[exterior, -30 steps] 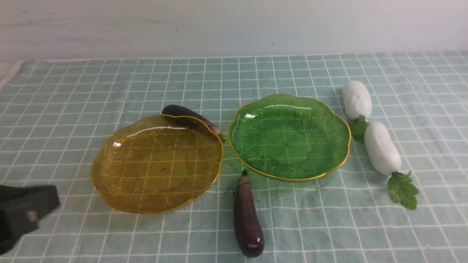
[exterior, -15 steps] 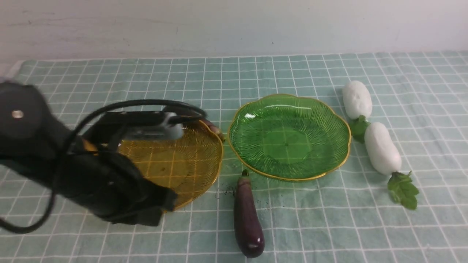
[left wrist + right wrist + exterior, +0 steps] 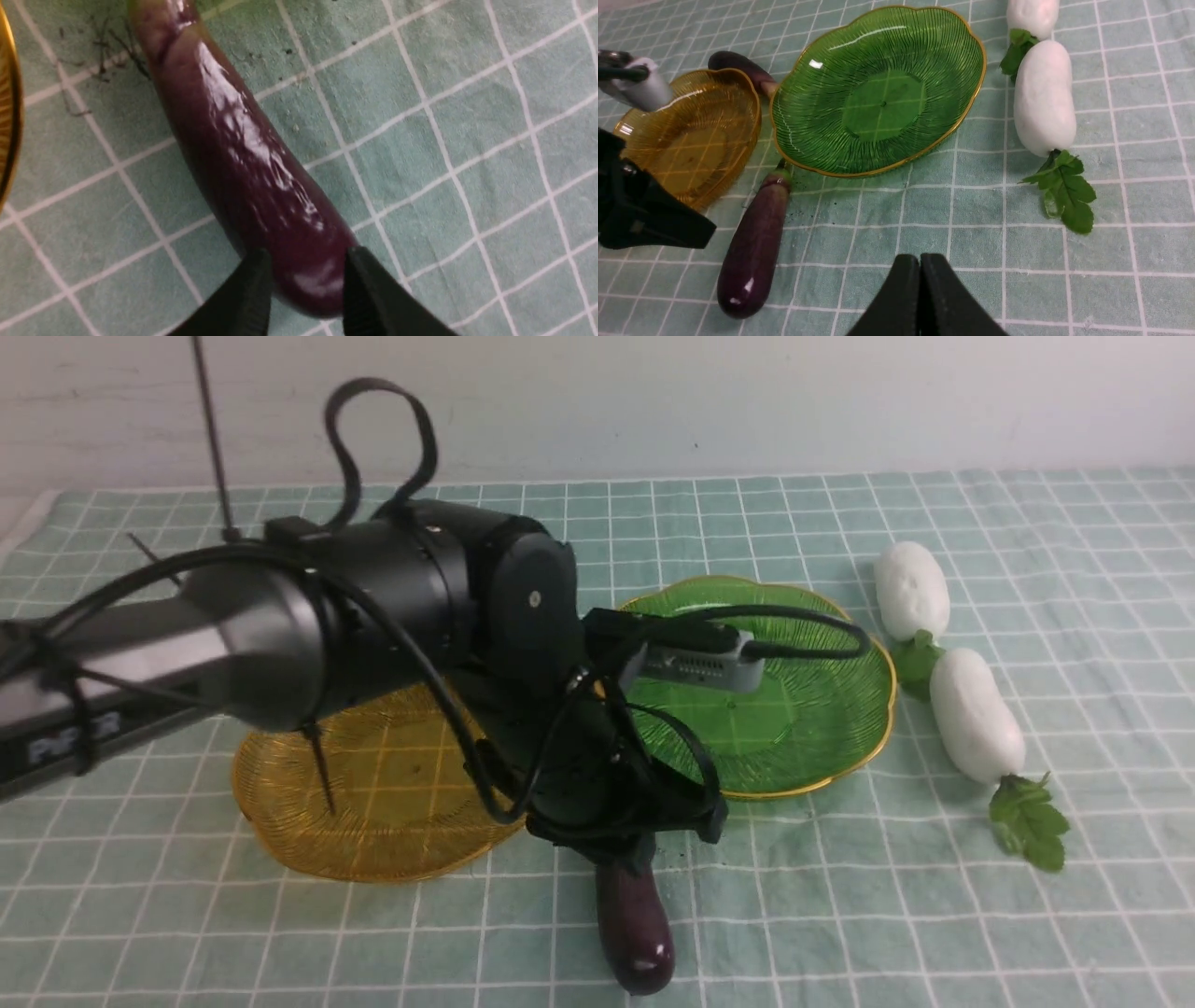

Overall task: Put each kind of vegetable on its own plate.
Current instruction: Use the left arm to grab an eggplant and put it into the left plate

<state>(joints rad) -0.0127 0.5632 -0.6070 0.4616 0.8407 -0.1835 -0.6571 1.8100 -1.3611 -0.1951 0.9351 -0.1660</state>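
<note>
Hovering over the eggplant (image 3: pixel 635 924) near the worktop's front edge, my left gripper (image 3: pixel 306 261) has jaws parted, holding nothing. Amber plate (image 3: pixel 373 840) and green plate (image 3: pixel 822 728) sit bare; all four vegetables await sorting.

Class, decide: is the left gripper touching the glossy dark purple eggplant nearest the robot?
Cannot tell. The left wrist view shows the left gripper straddling the rounded end of the glossy dark purple eggplant, but neither contact nor a gap is plain.

White lettering, blurred but apparently "PiPER", runs along the left arm (image 3: pixel 71 738).
</note>
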